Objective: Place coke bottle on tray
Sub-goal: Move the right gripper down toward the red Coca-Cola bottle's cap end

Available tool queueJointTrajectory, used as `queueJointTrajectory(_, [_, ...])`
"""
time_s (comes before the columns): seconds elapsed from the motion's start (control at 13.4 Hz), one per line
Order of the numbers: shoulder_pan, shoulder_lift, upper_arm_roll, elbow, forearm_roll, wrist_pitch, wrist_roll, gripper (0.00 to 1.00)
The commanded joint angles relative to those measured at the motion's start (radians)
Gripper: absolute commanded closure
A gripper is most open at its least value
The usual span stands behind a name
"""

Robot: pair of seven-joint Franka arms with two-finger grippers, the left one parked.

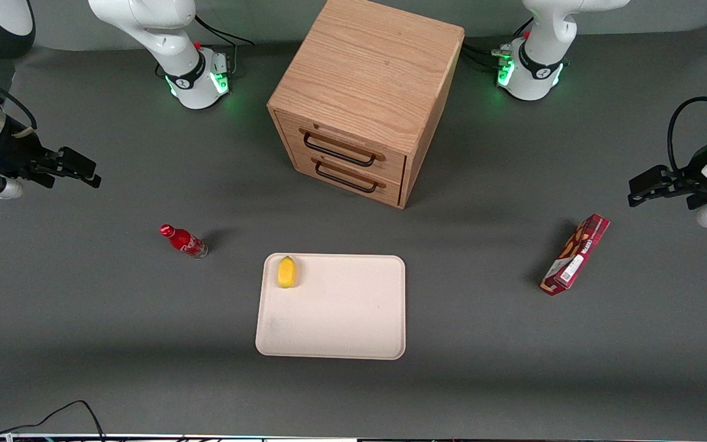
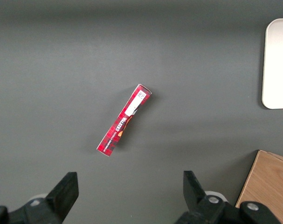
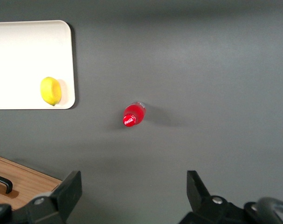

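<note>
Here the coke bottle (image 1: 183,241) stands upright on the counter (image 1: 83,319), near the tray (image 1: 341,319) but apart from it, toward the working arm's end. The hand (image 1: 77,169) hovers above the counter, well apart from the bottle, its fingers (image 3: 69,189) spread with nothing between them. The wrist view looks straight down on the red cap; the front and left wrist views show the snack box (image 1: 576,254). A lemon (image 1: 286,272) lies on the tray, at a corner.

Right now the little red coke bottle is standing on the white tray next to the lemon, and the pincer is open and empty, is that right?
Not quite. The front view shows the coke bottle standing on the grey table beside the tray, not on it. Only the lemon is on the tray. The pincer is indeed open and empty, toward the working arm's end.
</note>
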Motion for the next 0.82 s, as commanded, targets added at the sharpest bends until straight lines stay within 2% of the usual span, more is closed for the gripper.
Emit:
queueJointTrajectory(0.0, [0.050, 0.011, -0.070, 0.036, 0.012, -0.028, -0.015, 0.00])
queueJointTrajectory(0.22, [0.061, 0.033, -0.070, 0.079, 0.011, -0.055, 0.000, 0.00])
queueJointTrajectory(0.45, [0.065, 0.129, -0.048, 0.119, 0.002, -0.056, 0.031, 0.00])
queueJointTrajectory(0.6, [0.061, 0.123, -0.039, 0.011, 0.009, -0.016, 0.033, 0.00])
queueJointTrajectory(0.75, [0.062, 0.087, -0.028, -0.150, 0.009, 0.148, 0.026, 0.00])
